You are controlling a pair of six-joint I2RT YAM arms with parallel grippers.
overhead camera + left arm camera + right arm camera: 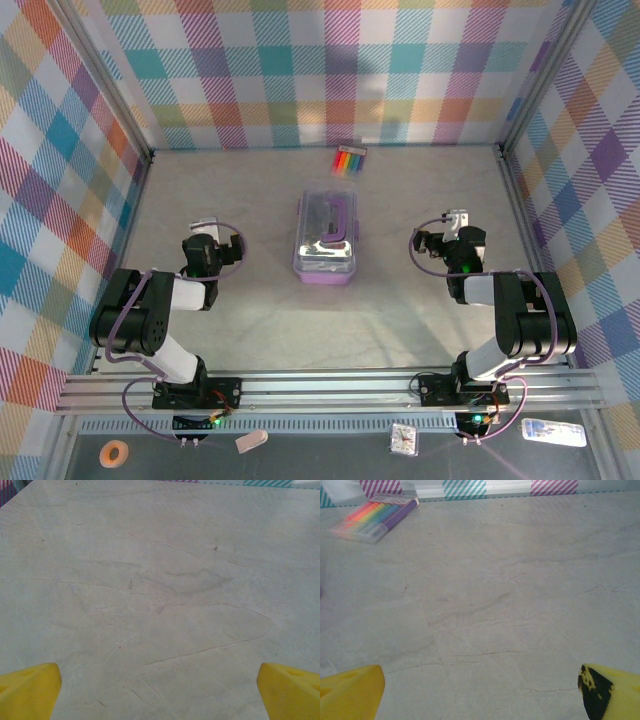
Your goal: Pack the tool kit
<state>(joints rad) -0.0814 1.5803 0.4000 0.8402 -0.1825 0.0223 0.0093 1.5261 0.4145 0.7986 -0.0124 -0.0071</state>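
At the near edge, the two arms are rising from their bases on the rail. The left gripper (205,228) is hovering over the bare table (260,320), its yellow fingers (30,692) standing wide apart and holding nothing. The right gripper (452,226) is likewise hanging over the table, its yellow fingers (350,692) spread wide and empty. Between the two grippers, well apart from each, the tool kit (327,238) is sitting in the middle of the table, its clear lid down and its purple handle (342,220) lying on top. Beyond it, near the checked back wall (330,70), a rainbow-striped packet (349,160) is lying flat.
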